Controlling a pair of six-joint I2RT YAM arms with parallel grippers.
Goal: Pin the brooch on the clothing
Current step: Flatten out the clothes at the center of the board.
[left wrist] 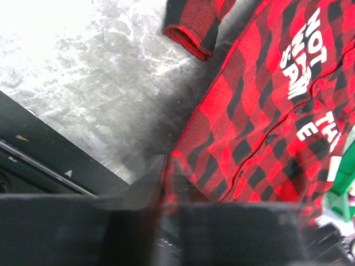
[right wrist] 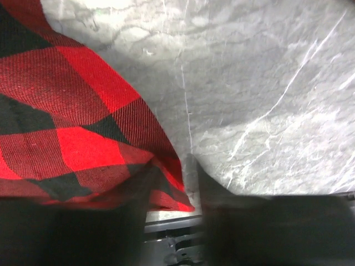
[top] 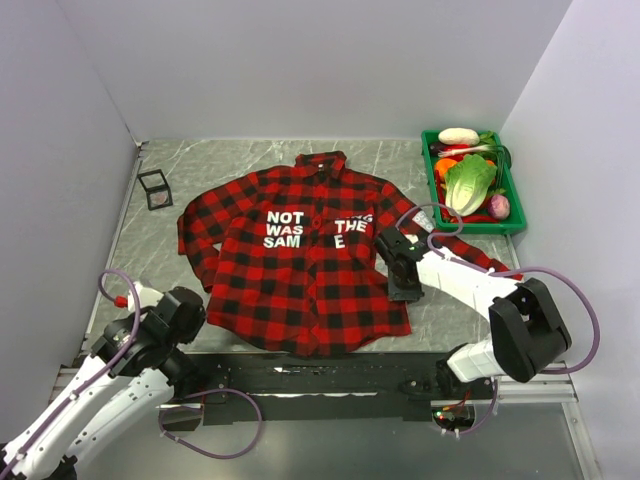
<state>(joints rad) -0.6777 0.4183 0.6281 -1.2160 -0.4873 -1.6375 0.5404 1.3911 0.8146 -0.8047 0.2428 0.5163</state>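
Observation:
The red-and-black plaid shirt (top: pixel 300 260) lies flat in the middle of the table, white letters up. My right gripper (top: pixel 405 290) is at the shirt's right edge near the hem. In the right wrist view the gripper (right wrist: pixel 171 166) is partly open at the raised hem edge (right wrist: pixel 166 172). My left gripper (top: pixel 195 302) is shut and empty at the shirt's lower left corner (left wrist: pixel 183 149), its tips (left wrist: pixel 168 163) well above the table. The brooch does not show clearly. A small mauve-grey patch lies in a black wire frame (top: pixel 155 188) at the back left.
A green crate (top: pixel 490 227) of toy vegetables stands at the back right. Grey walls close in the left, back and right. A black rail (top: pixel 320 375) runs along the near edge between the arm bases.

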